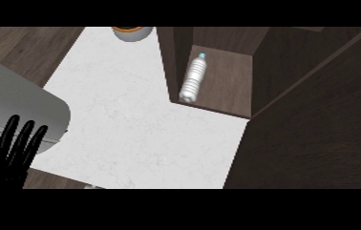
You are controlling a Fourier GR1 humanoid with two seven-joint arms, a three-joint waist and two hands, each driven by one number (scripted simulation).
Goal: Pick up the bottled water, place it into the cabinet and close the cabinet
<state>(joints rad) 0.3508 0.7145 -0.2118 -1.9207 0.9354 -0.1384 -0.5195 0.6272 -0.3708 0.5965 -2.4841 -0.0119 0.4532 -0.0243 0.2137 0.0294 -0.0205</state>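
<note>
Black fingers (21, 141) of the left hand (17, 150) rise at the near left edge — straight, slightly spread, tips pointing far, holding nothing. They show in front of a grey rounded solid body that covers the left part of the white counter (141, 129). Only the fingers and a bit of the palm show; the forearm is out of sight. No right hand shows anywhere.

Well apart from those fingers, far and to the right, the bottle (193, 79) lies on its side inside the cabinet (233, 86), on its brown wooden floor. Its long axis runs nearly near-to-far, tilted a little — the blue cap points far and slightly right, the base points near and slightly left, close to the cabinet's near edge. It rests just beside the cabinet's left wall; whether it touches that wall I cannot tell. A dark door (303, 124) stands open at the right, reaching toward the near side.

At the far edge of the counter sits a grey cup (132, 33) with an orange-brown inside, partly cut off.
</note>
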